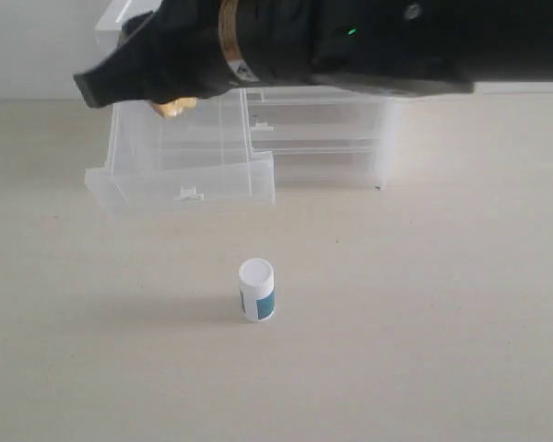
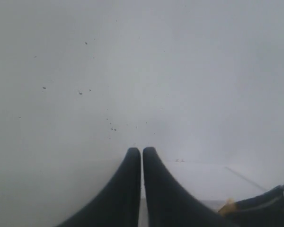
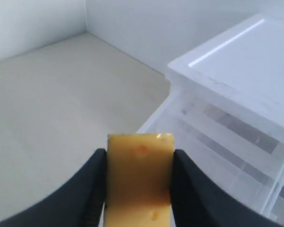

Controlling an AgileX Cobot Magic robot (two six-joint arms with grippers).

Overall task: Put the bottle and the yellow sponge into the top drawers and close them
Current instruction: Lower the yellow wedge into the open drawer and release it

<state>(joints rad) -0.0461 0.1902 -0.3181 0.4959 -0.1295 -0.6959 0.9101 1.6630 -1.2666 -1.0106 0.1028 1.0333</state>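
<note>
Over the beige table (image 1: 424, 350), the right gripper (image 3: 138, 158) pinched the yellow sponge (image 3: 139, 184), surely soft and light, by its sides, and the left gripper (image 2: 142, 152) had its fingers pressed together.

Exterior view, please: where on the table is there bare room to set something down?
The table is bare either side of the bottle, in front of it, and between it and the open drawer. Crowded at the cabinet, where the right arm holds the yellow sponge.

no text can be read, not even on the bottle (image 1: 256, 291).
</note>
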